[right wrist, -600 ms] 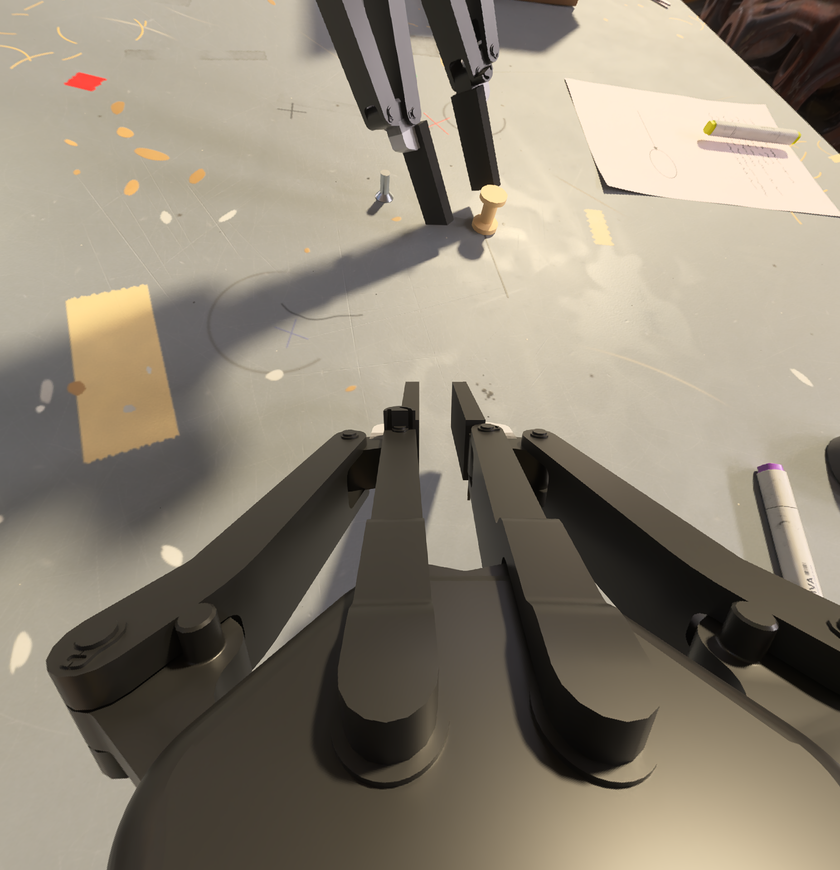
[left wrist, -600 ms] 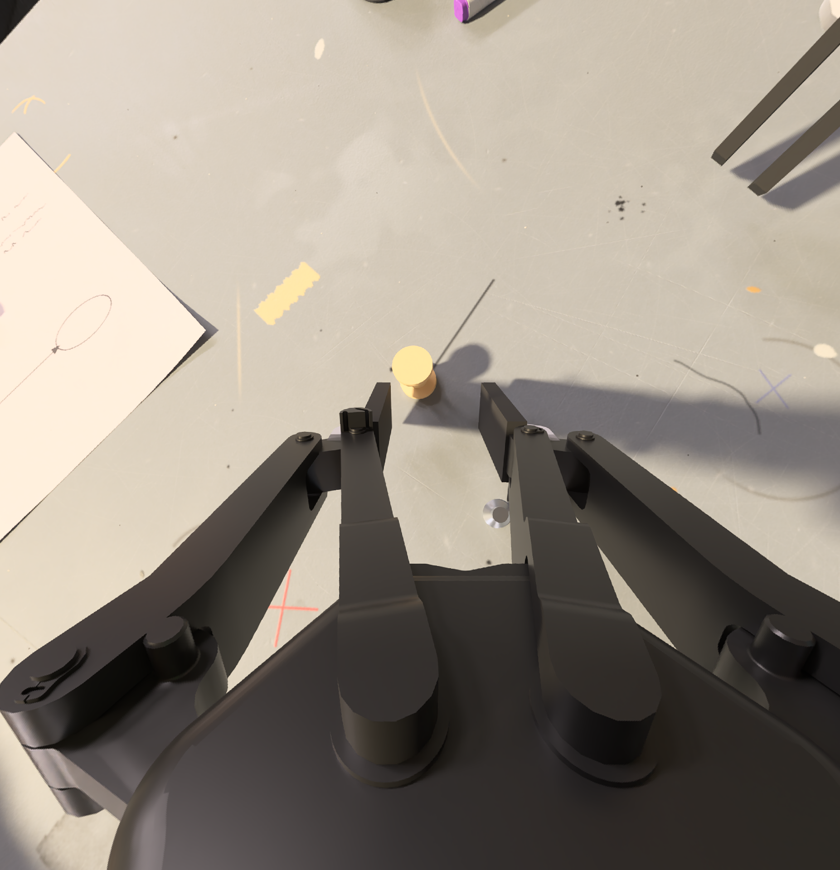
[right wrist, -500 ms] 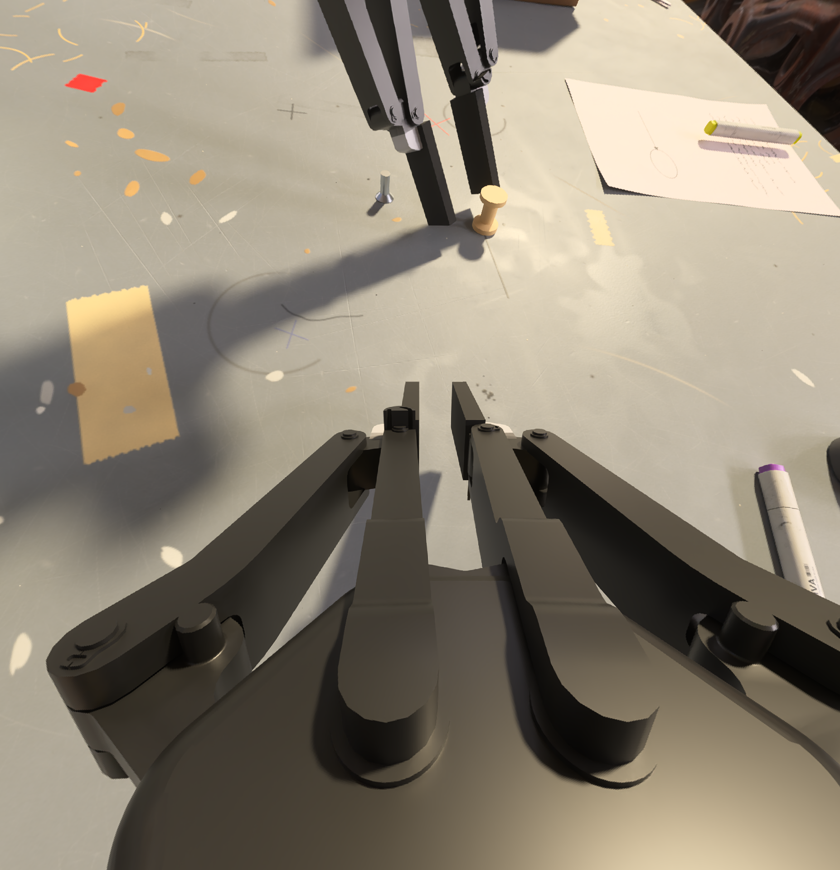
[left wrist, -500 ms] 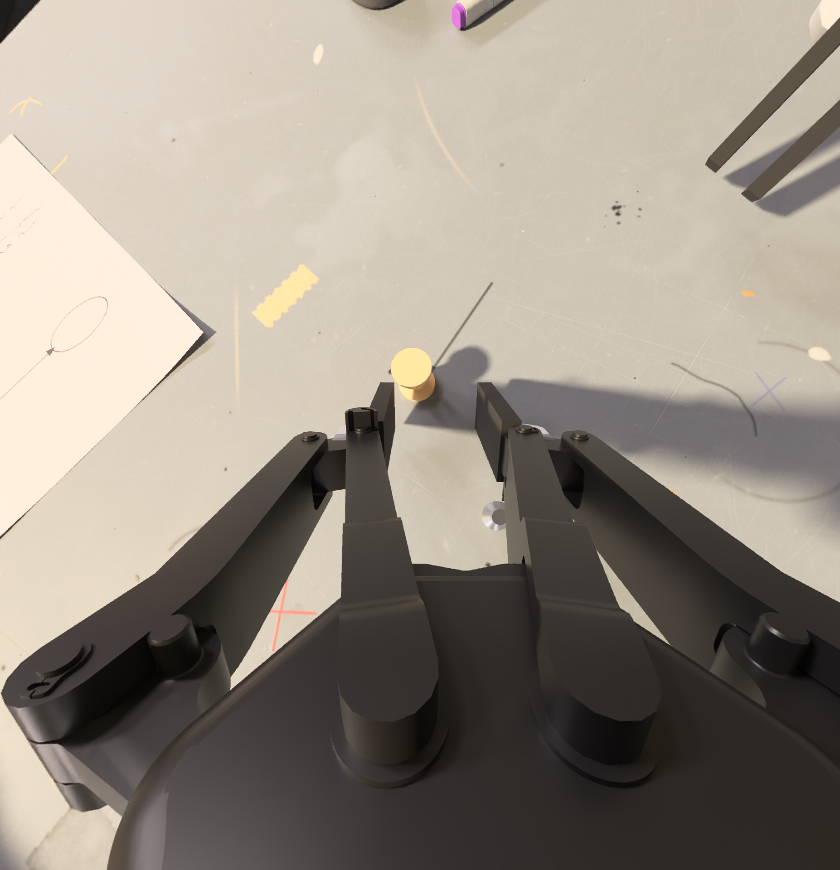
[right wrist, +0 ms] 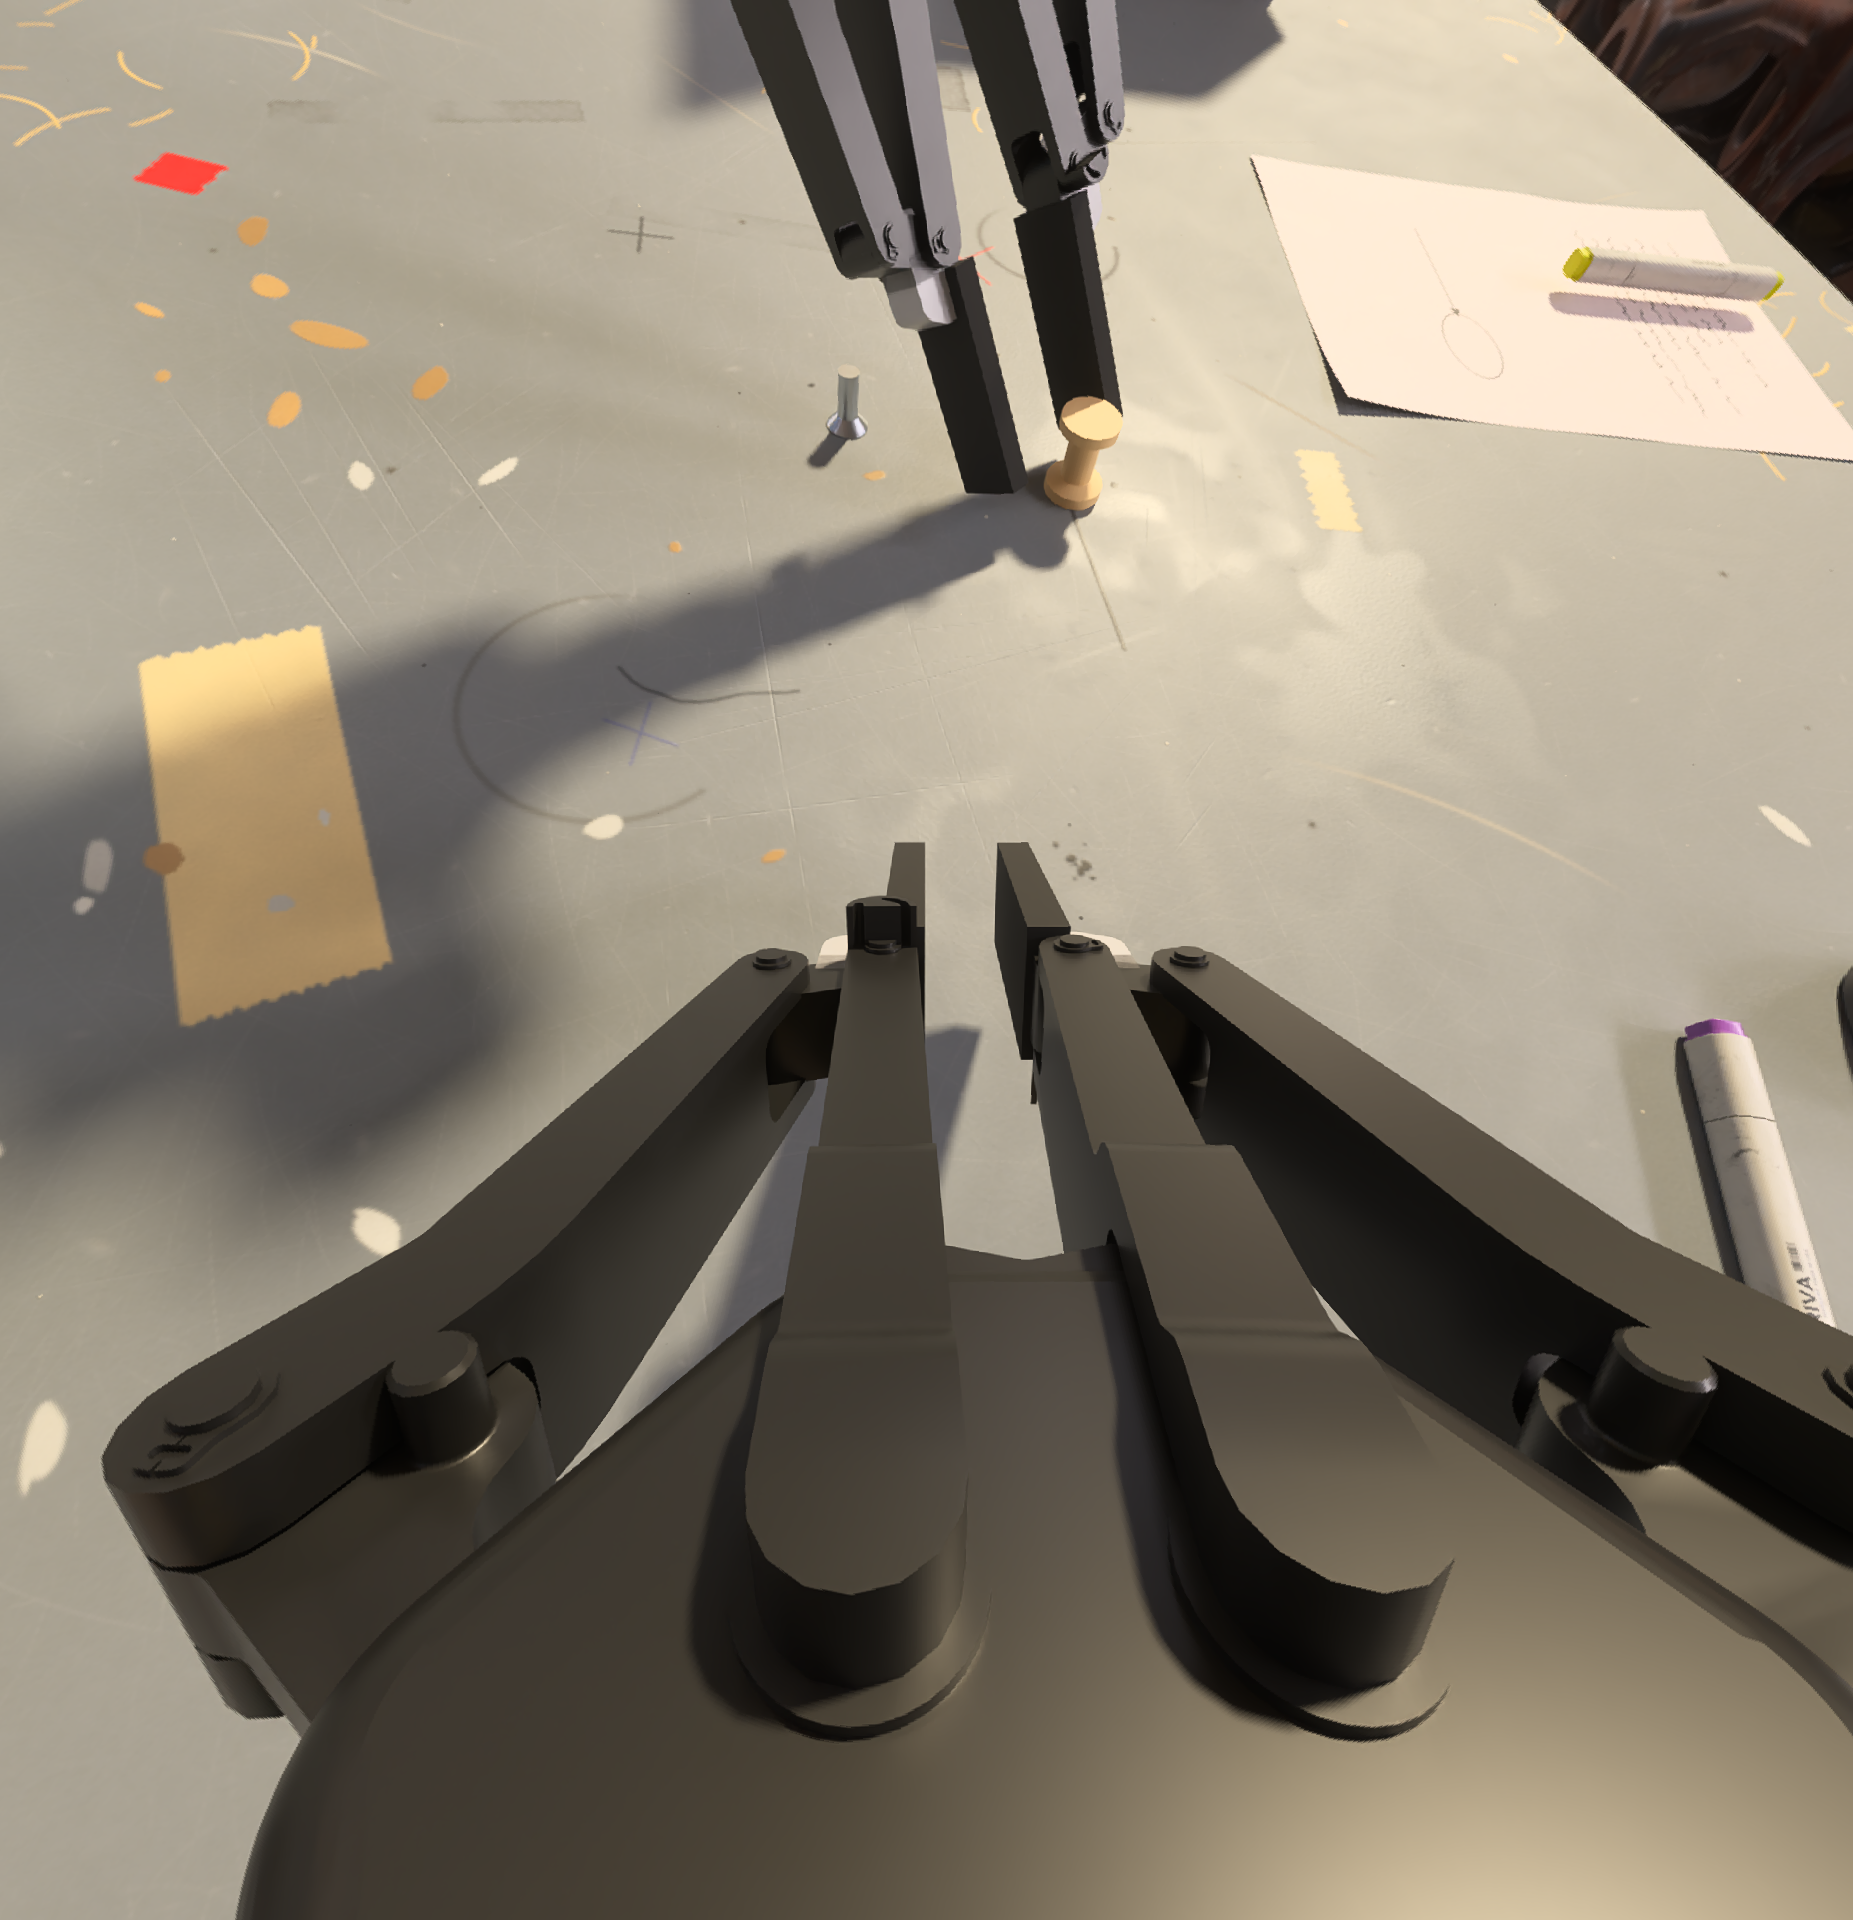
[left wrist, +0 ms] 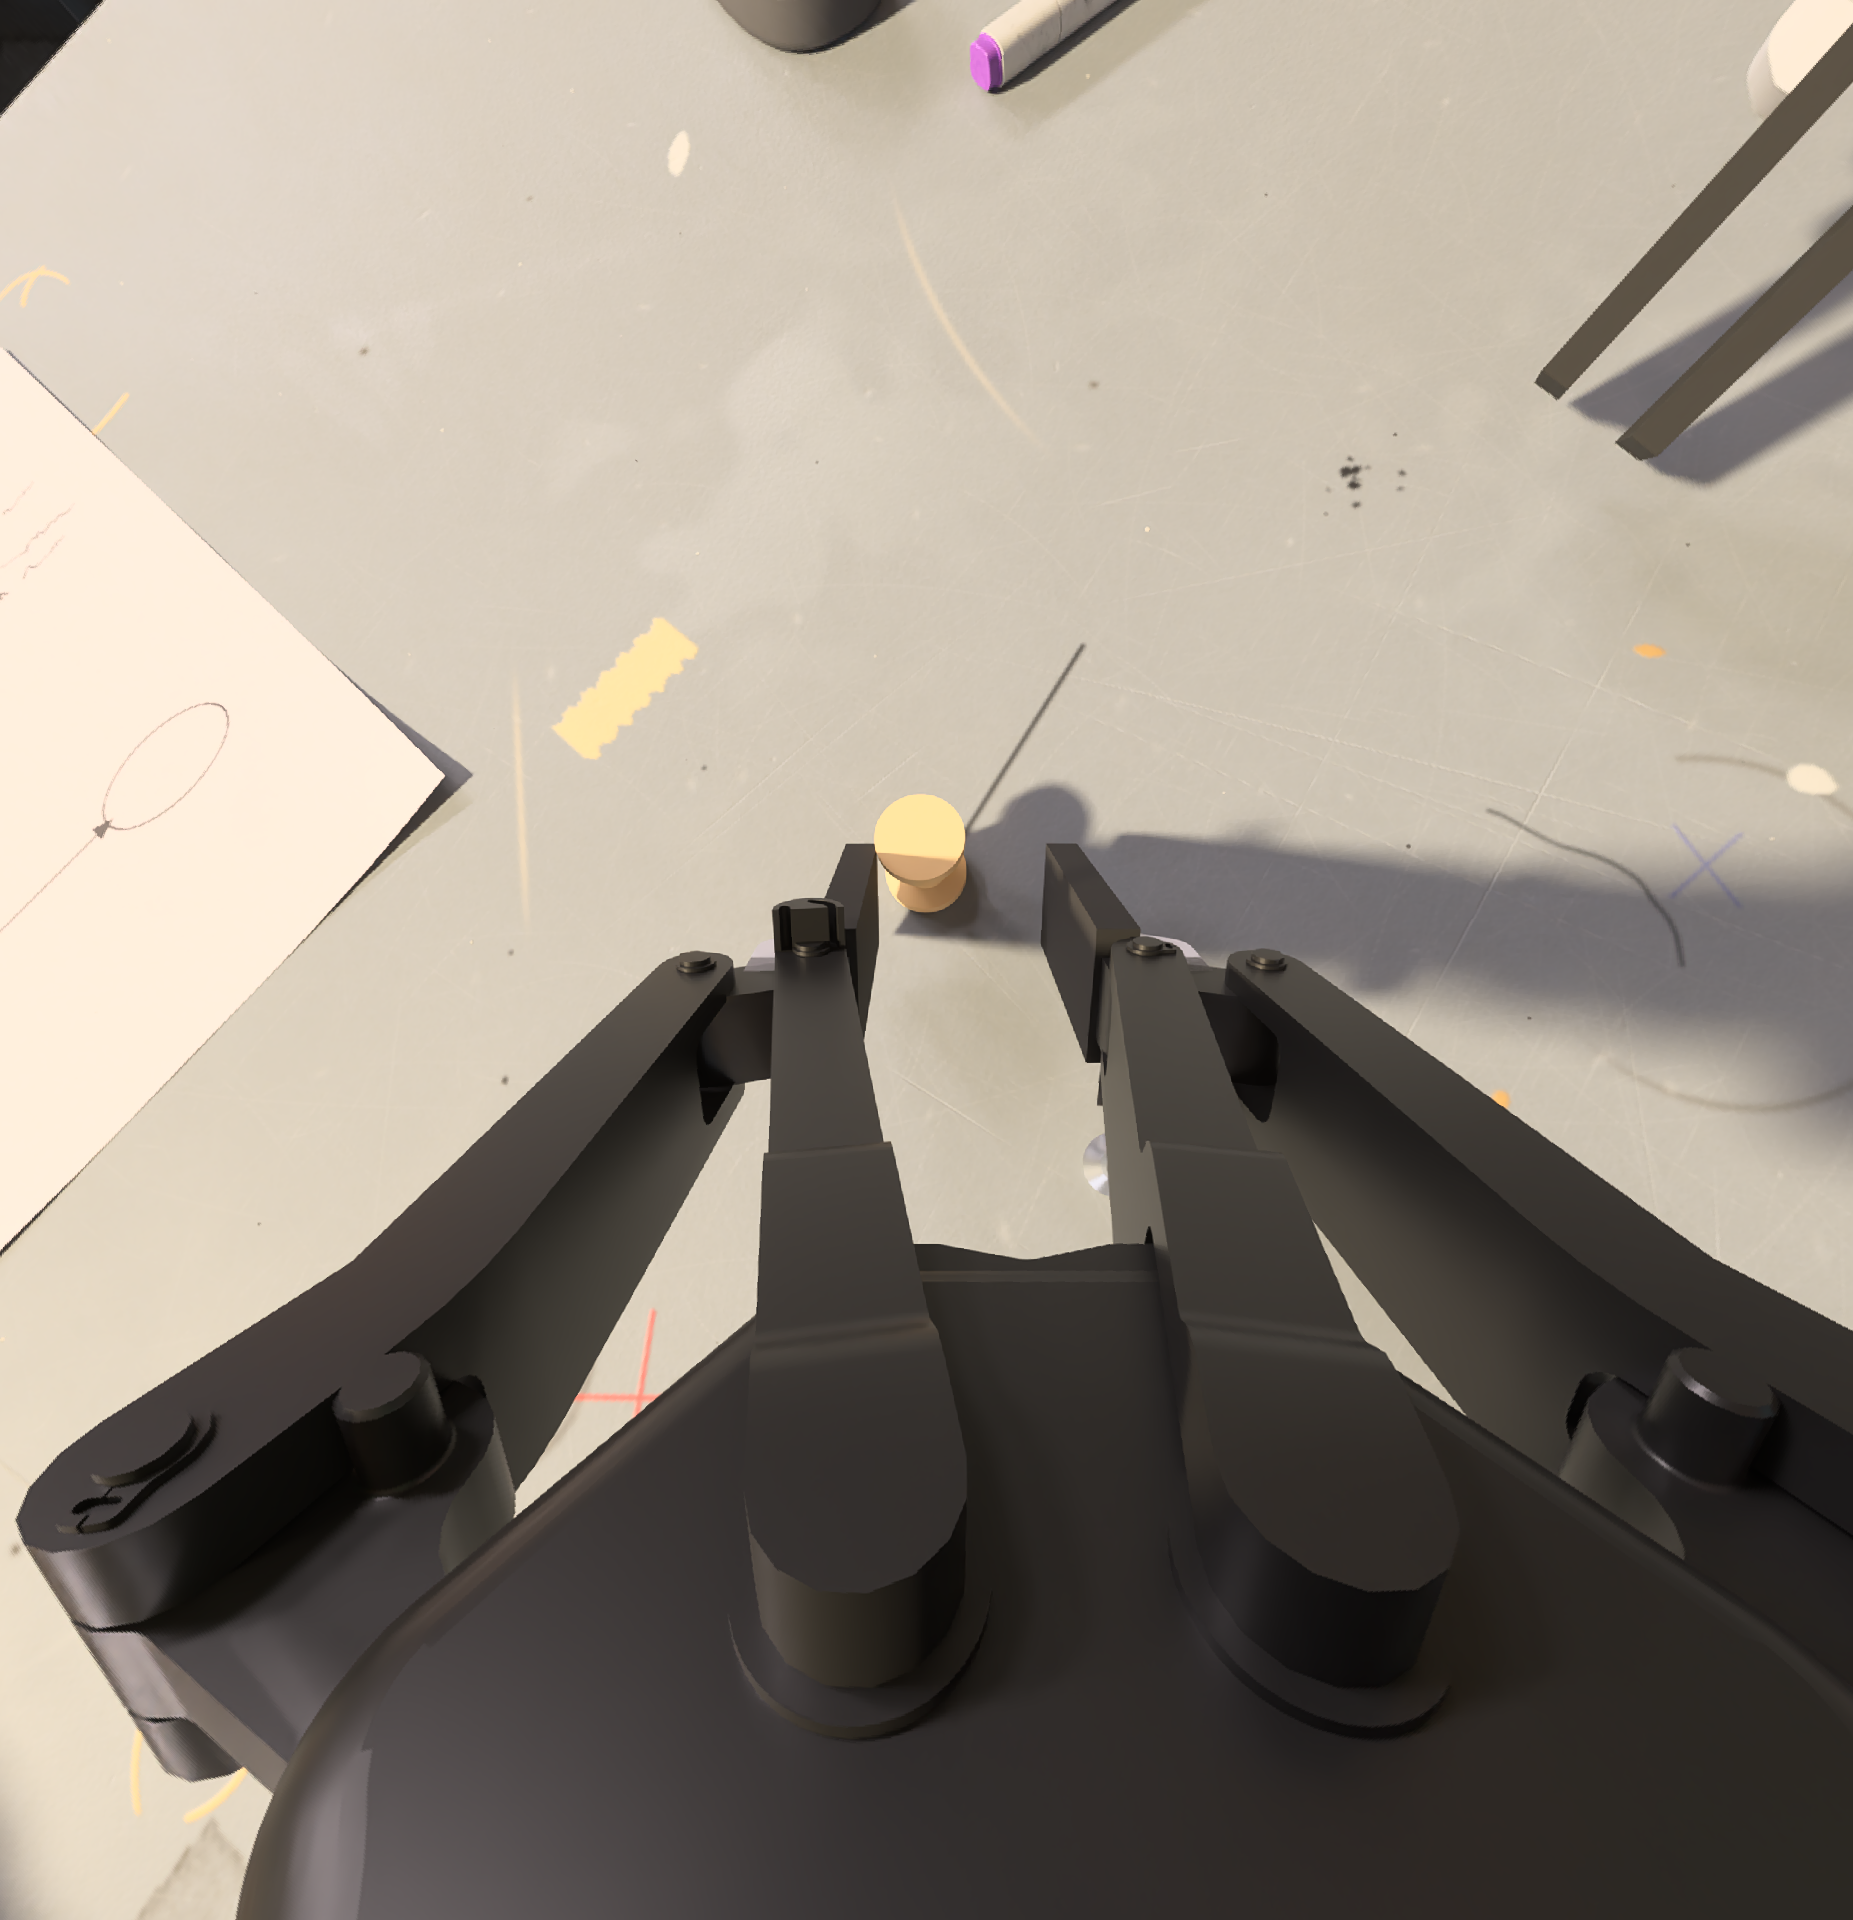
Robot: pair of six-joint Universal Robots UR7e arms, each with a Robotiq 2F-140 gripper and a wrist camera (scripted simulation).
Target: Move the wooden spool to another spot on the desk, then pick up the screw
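The wooden spool (left wrist: 920,854) stands upright on the grey desk (left wrist: 1265,260) between my left gripper's (left wrist: 958,883) fingertips, close against the left finger. The jaws are open, and the right finger stands a clear gap away from the spool. In the right wrist view the left gripper (right wrist: 1036,436) reaches down to the desk at the spool (right wrist: 1083,452). The silver screw (right wrist: 847,405) stands head down a little to its left. In the left wrist view the screw (left wrist: 1094,1169) peeks from behind my right finger. My right gripper (right wrist: 958,868) hovers empty, its jaws a narrow gap apart.
A paper sheet (left wrist: 122,779) lies to the left, with a yellow-capped marker (right wrist: 1670,275) on it. A purple-capped marker (right wrist: 1748,1164) and a dark object (left wrist: 797,16) lie at the far side. A tan tape strip (right wrist: 257,821) is stuck on the desk. The right gripper's fingers (left wrist: 1711,281) show at the top right.
My left gripper has moved forward, so the spool now sits between its fingertips instead of ahead of them. Its jaws have narrowed slightly. The right gripper has moved only slightly.
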